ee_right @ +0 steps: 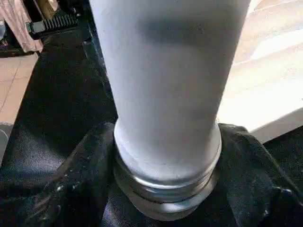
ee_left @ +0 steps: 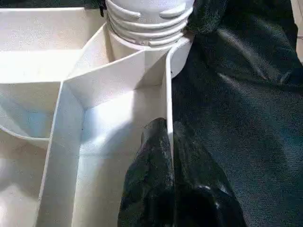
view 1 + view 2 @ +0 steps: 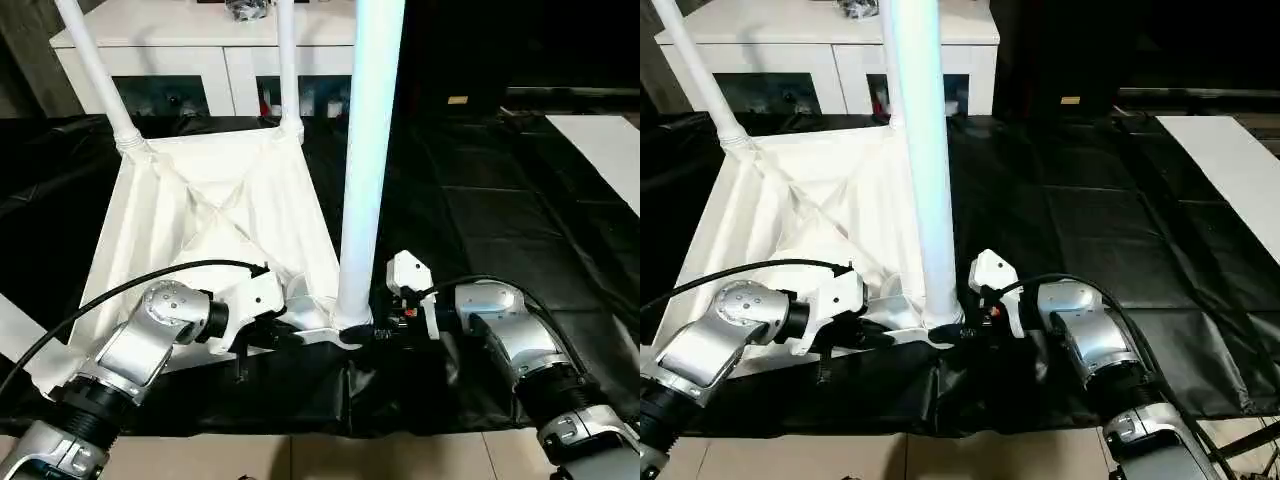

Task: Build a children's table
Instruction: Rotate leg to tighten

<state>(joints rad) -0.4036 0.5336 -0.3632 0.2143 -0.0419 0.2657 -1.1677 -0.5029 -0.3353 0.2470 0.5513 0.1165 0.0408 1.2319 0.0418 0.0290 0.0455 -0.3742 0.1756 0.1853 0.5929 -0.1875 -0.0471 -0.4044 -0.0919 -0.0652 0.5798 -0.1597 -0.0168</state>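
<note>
The children's table top (image 3: 200, 210) lies upside down on a black cloth, ribbed underside up. Two white legs (image 3: 95, 70) (image 3: 287, 60) stand in its far corner sockets. A third, thick leg (image 3: 365, 150) stands upright in the near right socket (image 2: 147, 28). My left gripper (image 3: 290, 335) is shut on the top's thin rim wall (image 2: 168, 94) just beside that socket, one finger on each side of the wall. From the right, my right gripper (image 3: 375, 330) holds the leg's ringed base (image 1: 165, 189), its black fingers (image 1: 80, 175) hugging both sides.
A white cabinet (image 3: 200, 60) with glass doors stands behind the table top. The black cloth (image 3: 500, 200) spreads far to the right, with a white panel (image 3: 610, 150) at its right edge. Tiled floor (image 3: 330, 455) shows below the cloth's front edge.
</note>
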